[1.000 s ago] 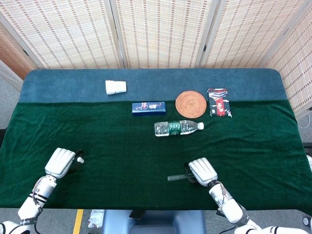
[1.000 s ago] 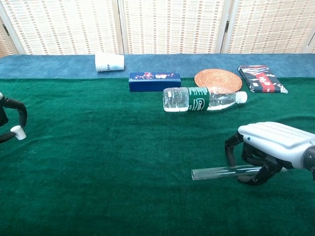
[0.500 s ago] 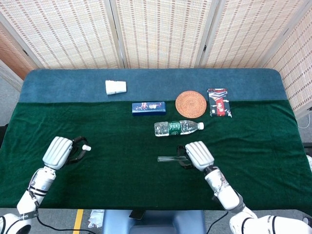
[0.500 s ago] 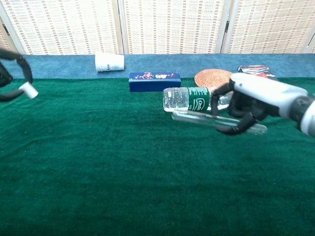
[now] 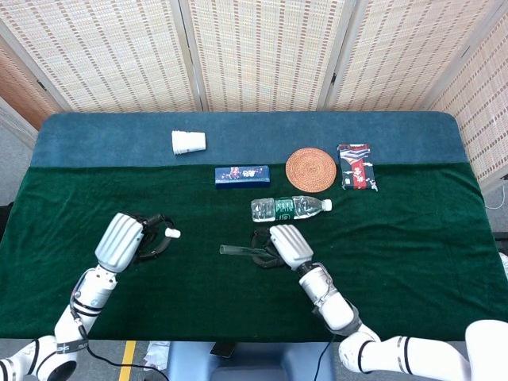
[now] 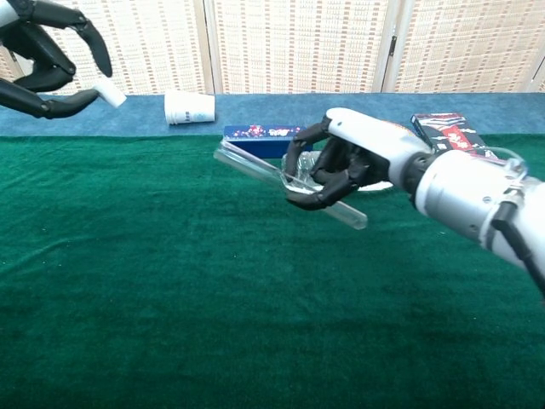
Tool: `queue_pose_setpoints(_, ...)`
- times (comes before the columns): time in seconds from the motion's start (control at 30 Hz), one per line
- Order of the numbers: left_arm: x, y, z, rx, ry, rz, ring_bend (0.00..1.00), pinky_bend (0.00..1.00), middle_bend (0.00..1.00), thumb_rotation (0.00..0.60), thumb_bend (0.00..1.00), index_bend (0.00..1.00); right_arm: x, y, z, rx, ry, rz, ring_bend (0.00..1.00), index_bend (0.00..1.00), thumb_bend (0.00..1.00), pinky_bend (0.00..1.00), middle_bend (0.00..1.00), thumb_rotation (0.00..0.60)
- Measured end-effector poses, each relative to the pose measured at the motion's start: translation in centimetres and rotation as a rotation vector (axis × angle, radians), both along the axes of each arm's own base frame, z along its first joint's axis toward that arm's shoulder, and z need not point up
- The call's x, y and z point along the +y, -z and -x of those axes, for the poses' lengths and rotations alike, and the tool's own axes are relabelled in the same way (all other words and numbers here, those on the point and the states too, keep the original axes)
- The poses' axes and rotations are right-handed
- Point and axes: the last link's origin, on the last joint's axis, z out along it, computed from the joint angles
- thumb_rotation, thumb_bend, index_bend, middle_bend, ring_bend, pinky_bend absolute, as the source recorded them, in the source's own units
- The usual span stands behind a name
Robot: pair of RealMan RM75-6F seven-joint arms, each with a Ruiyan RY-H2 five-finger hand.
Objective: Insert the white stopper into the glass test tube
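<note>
The clear glass test tube (image 6: 285,182) is gripped mid-length by the right hand (image 6: 336,166), raised, its open end pointing left toward the small white stopper (image 5: 172,232), pinched by the left hand (image 5: 127,239), well apart.

Left hand (image 6: 47,64) cut off at the chest view's upper left corner. Water bottle (image 6: 308,162) mostly hidden there behind the right hand (image 6: 341,166). Glass test tube (image 6: 255,170) middle covered by fingers. Package (image 5: 356,166) print too small to read.
</note>
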Motion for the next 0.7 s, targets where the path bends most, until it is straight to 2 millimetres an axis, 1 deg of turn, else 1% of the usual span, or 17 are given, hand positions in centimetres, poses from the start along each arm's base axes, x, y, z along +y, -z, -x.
queue_pose_setpoints(0.23, -0.8, 1.4, -1.8, 0.05, 0.069, -0.034, 0.87, 0.8, 0.98, 0.6, 0.47, 0.62, -0.1, 1.4, -1.6, -0.094, 0.024, -0.009, 1.0, 0.84, 0.68, 1.0, 1.0, 0.6)
queue_pose_setpoints(0.4, -1.4, 2.4, -3.1, 0.048, 0.105, -0.041, 0.86, 0.8, 0.98, 0.6, 0.47, 0.62, -0.1, 2.2, -2.5, -0.131, 0.032, -0.016, 1.0, 0.84, 0.68, 1.0, 1.0, 0.6)
queue_pose_setpoints(0.53, -1.6, 2.9, -3.8, 0.022, 0.111, -0.039, 0.86, 0.8, 0.98, 0.6, 0.47, 0.63, -0.1, 2.5, -3.1, -0.162, 0.038, -0.016, 1.0, 0.84, 0.68, 1.0, 1.0, 0.6)
queue_pose_setpoints(0.7, -1.5, 3.1, -4.2, 0.006, 0.105, -0.046, 0.86, 0.8, 0.98, 0.6, 0.47, 0.63, -0.1, 2.5, -3.4, -0.187, 0.038, -0.015, 1.0, 0.84, 0.68, 1.0, 1.0, 0.6)
